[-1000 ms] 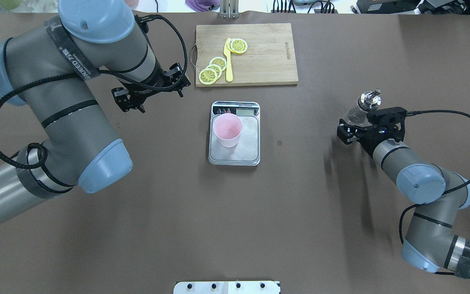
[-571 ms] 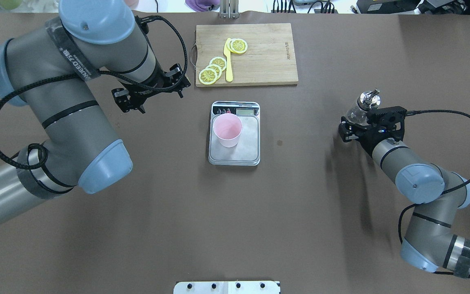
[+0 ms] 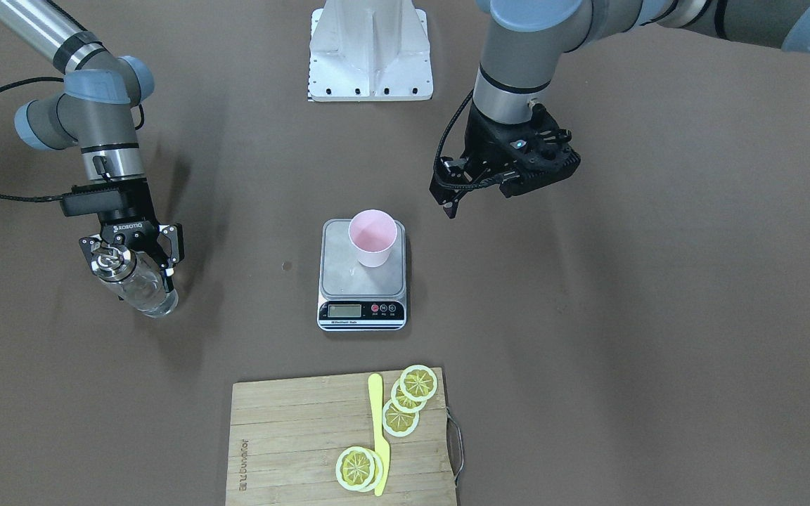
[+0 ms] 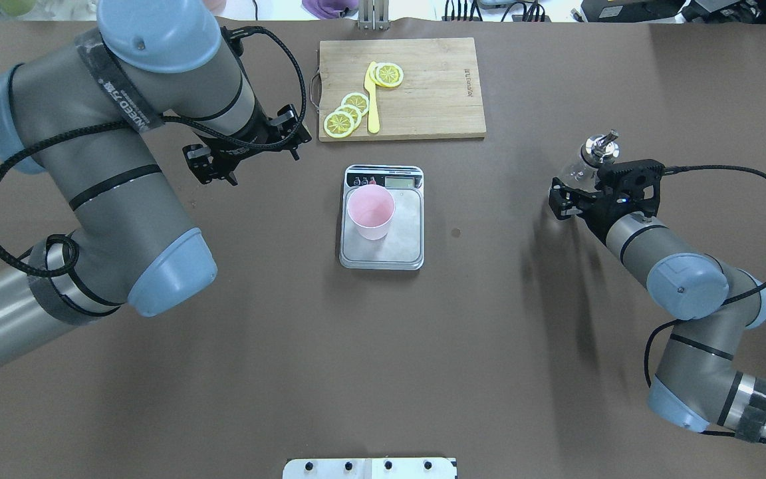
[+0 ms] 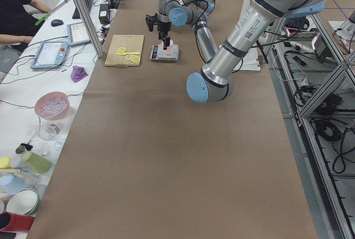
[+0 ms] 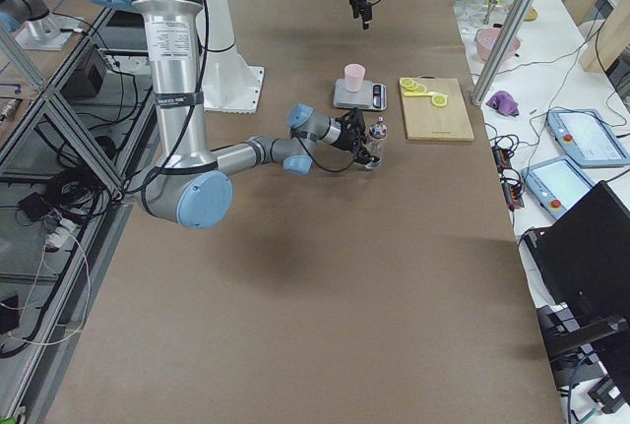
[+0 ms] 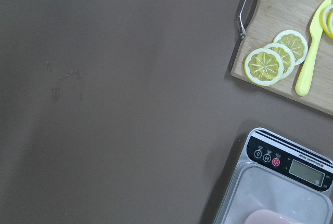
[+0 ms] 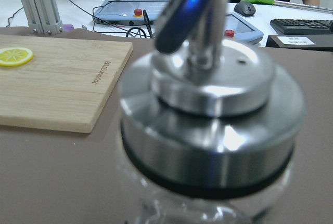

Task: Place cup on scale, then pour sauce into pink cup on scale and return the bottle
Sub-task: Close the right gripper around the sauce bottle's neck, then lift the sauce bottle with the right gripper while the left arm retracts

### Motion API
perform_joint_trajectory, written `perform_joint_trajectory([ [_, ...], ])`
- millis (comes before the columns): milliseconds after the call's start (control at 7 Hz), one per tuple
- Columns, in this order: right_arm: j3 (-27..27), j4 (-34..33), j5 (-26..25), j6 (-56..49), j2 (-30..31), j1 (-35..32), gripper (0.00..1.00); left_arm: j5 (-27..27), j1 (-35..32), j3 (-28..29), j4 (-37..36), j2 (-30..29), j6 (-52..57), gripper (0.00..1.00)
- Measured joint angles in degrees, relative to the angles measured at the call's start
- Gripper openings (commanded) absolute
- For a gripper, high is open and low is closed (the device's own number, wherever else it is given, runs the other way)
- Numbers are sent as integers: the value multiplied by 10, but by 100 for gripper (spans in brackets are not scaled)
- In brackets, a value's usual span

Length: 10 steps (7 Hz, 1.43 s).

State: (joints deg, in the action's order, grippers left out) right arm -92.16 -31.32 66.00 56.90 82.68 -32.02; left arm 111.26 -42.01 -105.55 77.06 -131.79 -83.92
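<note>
The right gripper (image 4: 581,191) was pinched on a small clear glass bottle with a shiny silver pourer cap (image 4: 589,163). Its two fingers (image 3: 168,247) pressed the glass just below the cap. The bottle was nearly upright in that grip, cap up and base down. Whether the base touched the brown table (image 4: 489,332) could not be told. The clear sauce inside could hardly be told from the glass. In the right wrist view the cap (image 8: 210,115) filled the picture, close and blurred.

Well apart from this gripper, off to its left, lay a flat rectangular kitchen scale with a silver-grey plate and a black display strip (image 4: 404,241). A small pale pink plastic tumbler (image 4: 371,211) stood upright on that plate, near the display end and towards the plate's left side.

The left gripper (image 3: 447,199) hung above the table with its fingers spread and nothing between them. The scale and the pink tumbler were near it, on its right. Beyond it, farther from the robot, lay a wooden cutting board (image 4: 436,86). On the board were yellow lemon slices (image 4: 348,113) and a yellow plastic knife (image 4: 372,100).
</note>
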Motion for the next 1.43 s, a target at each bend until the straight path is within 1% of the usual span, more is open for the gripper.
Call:
perform_joint_trajectory([
  [143, -3, -1, 51, -3, -15, -30, 0, 0, 0, 0, 0, 1, 1, 98],
  [286, -4, -19, 89, -17, -30, -56, 0, 0, 0, 0, 1, 2, 2, 98],
  [429, -5, -41, 99, -47, -43, -70, 0, 1, 0, 0, 1, 2, 3, 98],
  [857, -15, -106, 85, -116, -83, -80, 0, 1, -1, 3, 2, 2, 5, 98],
  [1143, -14, -120, 90, -125, -106, -92, 0, 0, -2, 4, 2, 2, 6, 98],
  [1429, -13, -127, 111, -121, -116, -103, 0, 0, -3, 4, 2, 2, 6, 98],
])
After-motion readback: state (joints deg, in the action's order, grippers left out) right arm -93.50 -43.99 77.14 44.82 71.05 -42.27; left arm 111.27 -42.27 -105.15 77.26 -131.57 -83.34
